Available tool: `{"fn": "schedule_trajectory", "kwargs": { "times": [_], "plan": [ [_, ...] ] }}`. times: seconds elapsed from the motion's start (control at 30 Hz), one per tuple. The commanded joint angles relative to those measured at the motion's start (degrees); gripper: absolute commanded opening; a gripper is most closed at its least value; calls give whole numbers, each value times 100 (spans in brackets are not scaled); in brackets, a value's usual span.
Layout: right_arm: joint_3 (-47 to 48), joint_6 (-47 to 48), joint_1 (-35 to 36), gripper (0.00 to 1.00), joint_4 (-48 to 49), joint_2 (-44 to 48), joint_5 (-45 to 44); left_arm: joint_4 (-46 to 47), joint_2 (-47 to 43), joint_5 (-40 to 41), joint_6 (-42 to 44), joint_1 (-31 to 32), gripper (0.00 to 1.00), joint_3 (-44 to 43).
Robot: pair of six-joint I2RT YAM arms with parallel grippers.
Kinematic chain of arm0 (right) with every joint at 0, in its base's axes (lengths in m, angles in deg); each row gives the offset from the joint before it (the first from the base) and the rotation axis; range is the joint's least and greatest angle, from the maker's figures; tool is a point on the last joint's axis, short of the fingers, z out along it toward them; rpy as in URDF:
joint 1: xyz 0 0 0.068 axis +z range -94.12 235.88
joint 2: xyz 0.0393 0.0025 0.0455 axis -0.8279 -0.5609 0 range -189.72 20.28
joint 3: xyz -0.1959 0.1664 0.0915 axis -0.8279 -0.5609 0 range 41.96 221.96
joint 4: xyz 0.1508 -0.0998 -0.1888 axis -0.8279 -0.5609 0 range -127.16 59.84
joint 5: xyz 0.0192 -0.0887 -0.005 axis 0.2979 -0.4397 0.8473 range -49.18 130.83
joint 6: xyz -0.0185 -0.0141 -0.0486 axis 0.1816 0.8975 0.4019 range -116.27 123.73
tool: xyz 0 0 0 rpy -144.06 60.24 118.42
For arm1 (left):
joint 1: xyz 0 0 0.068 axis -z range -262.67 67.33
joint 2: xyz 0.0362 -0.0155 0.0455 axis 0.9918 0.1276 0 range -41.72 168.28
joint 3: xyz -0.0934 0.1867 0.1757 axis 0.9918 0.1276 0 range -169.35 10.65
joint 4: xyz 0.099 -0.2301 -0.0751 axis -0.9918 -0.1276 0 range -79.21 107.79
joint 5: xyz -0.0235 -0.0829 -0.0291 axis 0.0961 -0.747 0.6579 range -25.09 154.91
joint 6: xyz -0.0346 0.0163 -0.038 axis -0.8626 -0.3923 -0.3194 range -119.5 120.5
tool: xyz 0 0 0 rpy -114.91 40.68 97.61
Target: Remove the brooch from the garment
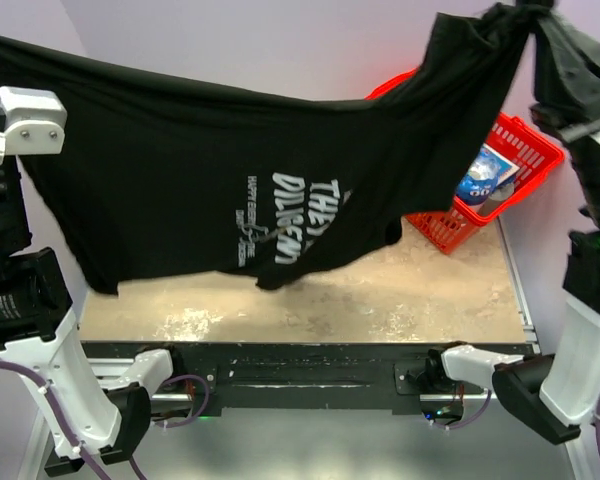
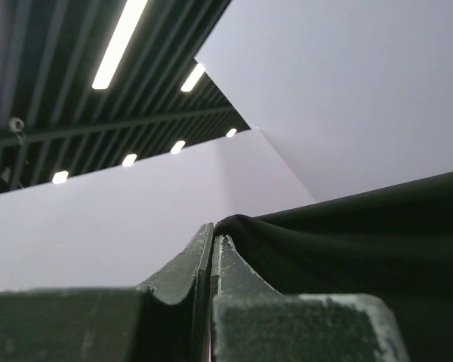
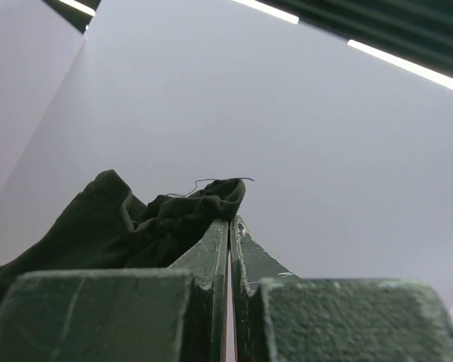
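The garment (image 1: 180, 170), a black T-shirt with white lettering (image 1: 305, 215), hangs stretched in the air between both arms, its lower hem just above the table. My left gripper (image 2: 213, 237) is shut on one end of it; black cloth (image 2: 362, 241) runs off to the right from the fingertips. My right gripper (image 3: 231, 222) is shut on the other end, with bunched cloth (image 3: 136, 219) and a loose thread at its tip. In the top view both grippers are hidden at the upper corners. I cannot make out the brooch in any view.
A red basket (image 1: 525, 150) stands at the back right, partly behind the shirt, with a blue and white packet (image 1: 480, 180) in it. The beige tabletop (image 1: 380, 300) lies under the hanging shirt. The wrist views show walls and ceiling lights behind the grippers and the black cloth.
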Motion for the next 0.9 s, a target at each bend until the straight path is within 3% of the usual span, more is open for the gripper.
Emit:
{"fn": "schedule_trajectory", "kwargs": {
  "times": [0.0,0.17,0.27,0.63,0.87],
  "plan": [
    [475,-167,-22,0,124,223,-95,500,-4,107,469,-5,0,-159],
    [599,-317,-22,0,247,267,-68,405,250,107,663,-5,0,-589],
    [319,-72,-22,0,133,302,-24,308,251,89,610,-5,0,-388],
    [-3044,315,-22,0,1001,470,152,53,-558,-568,530,-14,0,3082],
    [-4305,781,-22,0,1565,-399,99,202,-59,-1580,478,21,0,4727]
  ]
}}
